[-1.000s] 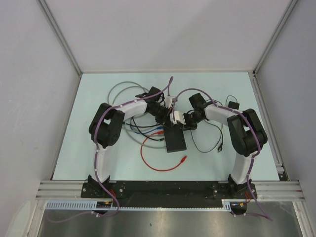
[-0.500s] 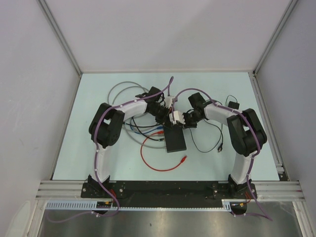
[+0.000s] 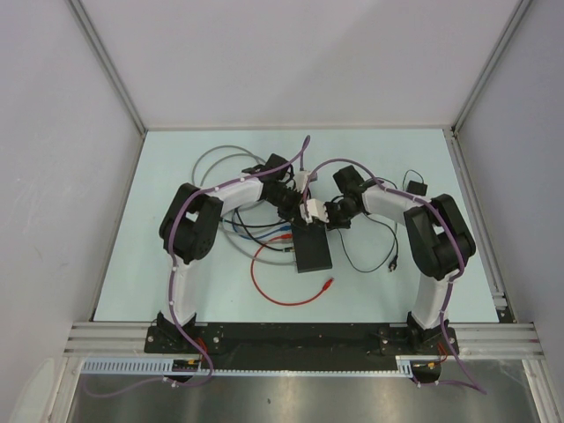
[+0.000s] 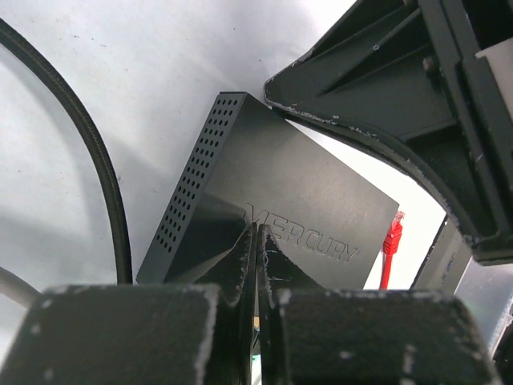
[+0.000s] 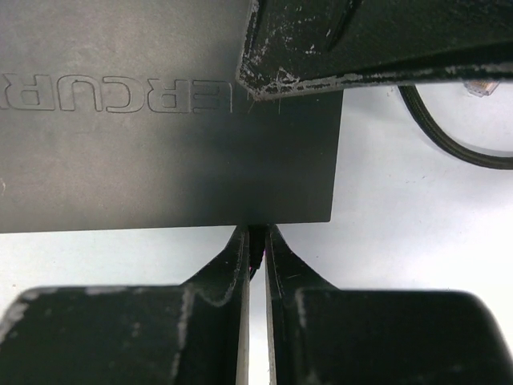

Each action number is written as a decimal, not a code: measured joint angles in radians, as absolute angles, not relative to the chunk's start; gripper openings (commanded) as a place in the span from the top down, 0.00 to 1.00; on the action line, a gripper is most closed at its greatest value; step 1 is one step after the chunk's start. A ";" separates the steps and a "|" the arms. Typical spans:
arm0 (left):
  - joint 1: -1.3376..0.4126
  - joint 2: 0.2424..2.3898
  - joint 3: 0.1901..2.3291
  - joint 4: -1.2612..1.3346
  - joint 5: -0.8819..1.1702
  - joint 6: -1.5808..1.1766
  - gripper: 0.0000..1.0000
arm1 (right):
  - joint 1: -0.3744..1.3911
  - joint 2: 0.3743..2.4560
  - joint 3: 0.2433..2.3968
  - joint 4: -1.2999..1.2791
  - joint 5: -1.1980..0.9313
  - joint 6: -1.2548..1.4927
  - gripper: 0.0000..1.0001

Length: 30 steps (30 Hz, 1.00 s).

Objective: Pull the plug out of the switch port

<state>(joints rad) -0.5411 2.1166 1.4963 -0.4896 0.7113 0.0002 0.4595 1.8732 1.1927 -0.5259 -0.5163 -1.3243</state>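
Observation:
The switch (image 3: pixel 315 251) is a flat matte-black box lying at the table's middle; its lid with raised lettering shows in the left wrist view (image 4: pixel 272 184) and the right wrist view (image 5: pixel 144 136). My left gripper (image 4: pixel 258 241) is shut, its tips resting on the switch's lid; in the top view it (image 3: pixel 298 222) is at the switch's far edge. My right gripper (image 5: pixel 257 241) is closed on a small dark plug (image 5: pixel 256 238) at the switch's edge; in the top view it (image 3: pixel 329 222) is at the far right corner. The socket itself is hidden.
A red cable (image 3: pixel 282 295) loops in front of the switch, its red plug showing in the left wrist view (image 4: pixel 391 241). Grey cable loops (image 3: pixel 211 160) lie far left, blue-tipped leads (image 3: pixel 280 234) to the left, a black cable (image 3: pixel 374 256) and a black adapter (image 3: pixel 416 187) to the right.
My right gripper has closed. The left arm and the switch have stayed in place.

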 measured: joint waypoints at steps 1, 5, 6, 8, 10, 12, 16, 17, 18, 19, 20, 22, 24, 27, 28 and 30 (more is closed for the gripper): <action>-0.541 2.117 1.498 -0.490 0.712 0.000 1.00 | 0.463 1.873 1.193 -0.523 -0.507 -1.317 1.00; -0.541 2.121 1.505 -0.493 0.711 0.000 1.00 | 0.470 1.872 1.193 -0.519 -0.489 -1.305 1.00; -0.541 2.122 1.506 -0.494 0.711 0.001 1.00 | 0.471 1.872 1.193 -0.519 -0.487 -1.305 1.00; -0.541 2.123 1.508 -0.496 0.712 0.001 1.00 | 0.472 1.872 1.193 -0.520 -0.485 -1.305 1.00; -0.541 2.123 1.508 -0.496 0.711 0.001 1.00 | 0.472 1.872 1.193 -0.522 -0.486 -1.306 1.00; -0.541 2.124 1.508 -0.496 0.712 0.001 1.00 | 0.471 1.872 1.193 -0.524 -0.487 -1.306 1.00; -0.540 2.125 1.510 -0.498 0.714 0.001 1.00 | 0.467 1.872 1.196 -0.535 -0.494 -1.310 1.00; -0.540 2.126 1.510 -0.498 0.714 0.001 1.00 | 0.467 1.872 1.198 -0.539 -0.494 -1.311 1.00; -0.540 2.127 1.513 -0.500 0.714 0.000 1.00 | 0.467 1.872 1.200 -0.543 -0.495 -1.312 1.00; -0.540 2.128 1.514 -0.500 0.714 0.000 1.00 | 0.467 1.872 1.200 -0.545 -0.495 -1.313 1.00; -0.540 2.129 1.516 -0.500 0.714 0.000 1.00 | 0.467 1.872 1.201 -0.548 -0.495 -1.314 1.00; -0.540 2.132 1.519 -0.501 0.716 0.000 1.00 | 0.465 1.872 1.201 -0.562 -0.499 -1.313 1.00; -0.540 2.134 1.523 -0.501 0.716 0.000 1.00 | 0.463 1.872 1.205 -0.575 -0.503 -1.312 1.00; -0.540 2.136 1.526 -0.502 0.716 0.000 1.00 | 0.464 1.873 1.210 -0.597 -0.503 -1.306 1.00; -0.540 2.137 1.526 -0.502 0.716 0.000 1.00 | 0.464 1.873 1.211 -0.598 -0.501 -1.301 1.00; -0.540 2.138 1.527 -0.503 0.718 0.000 1.00 | 0.464 1.873 1.211 -0.595 -0.501 -1.289 1.00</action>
